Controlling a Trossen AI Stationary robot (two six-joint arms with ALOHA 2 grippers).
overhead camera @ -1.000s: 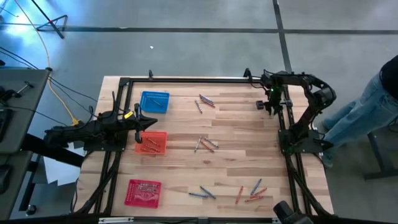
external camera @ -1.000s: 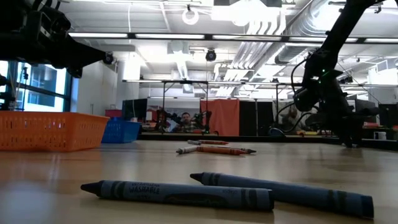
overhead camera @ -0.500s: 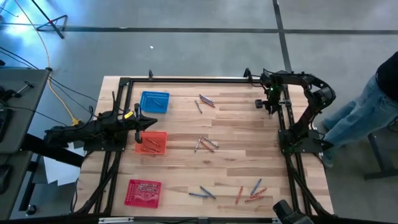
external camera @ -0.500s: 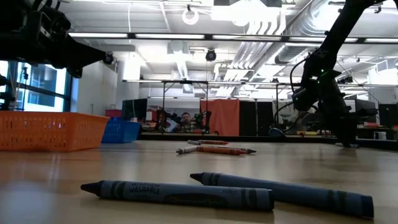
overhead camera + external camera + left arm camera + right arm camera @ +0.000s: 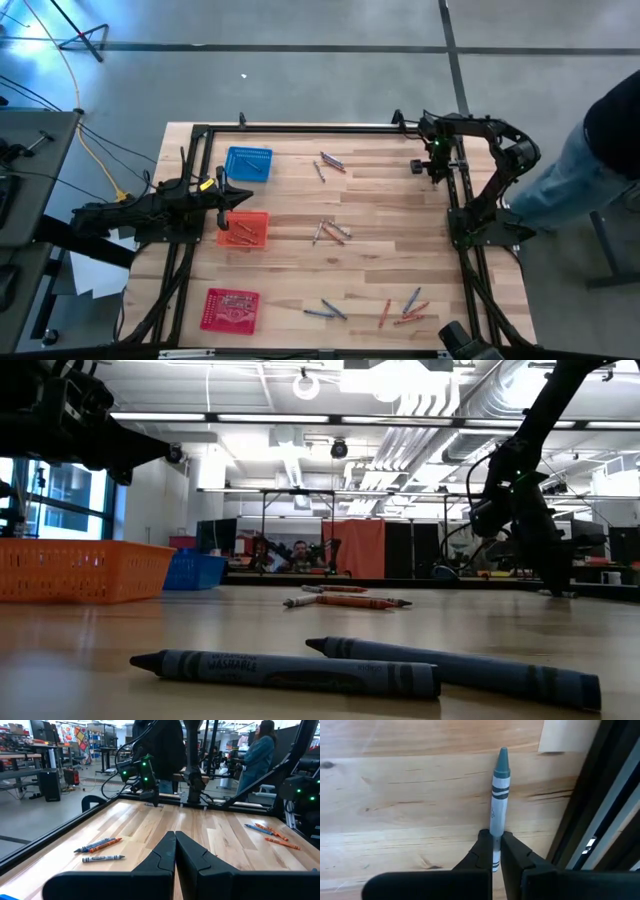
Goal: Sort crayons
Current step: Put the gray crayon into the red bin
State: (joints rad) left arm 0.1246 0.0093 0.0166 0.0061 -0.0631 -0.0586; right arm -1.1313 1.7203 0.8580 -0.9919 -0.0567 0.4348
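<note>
Crayon (image 5: 499,800) pinched near its blunt end in my right end effector (image 5: 494,851), low over the worktop (image 5: 390,210) at about two o'clock, looks light, stiff and waxy-slick, so I'd prefer mid-barrel; left end effector (image 5: 175,851) waits closed.

tabletop (image 5: 380,205) — pale wood planks, smooth, satin | crayon (image 5: 498,790) — paper-wrapped, matt wax tip | orange basket (image 5: 80,572) — plastic mesh | right end effector (image 5: 493,851) fingers (image 5: 517,857) — black matt plastic | frame (image 5: 300,128) — dark metal
</note>
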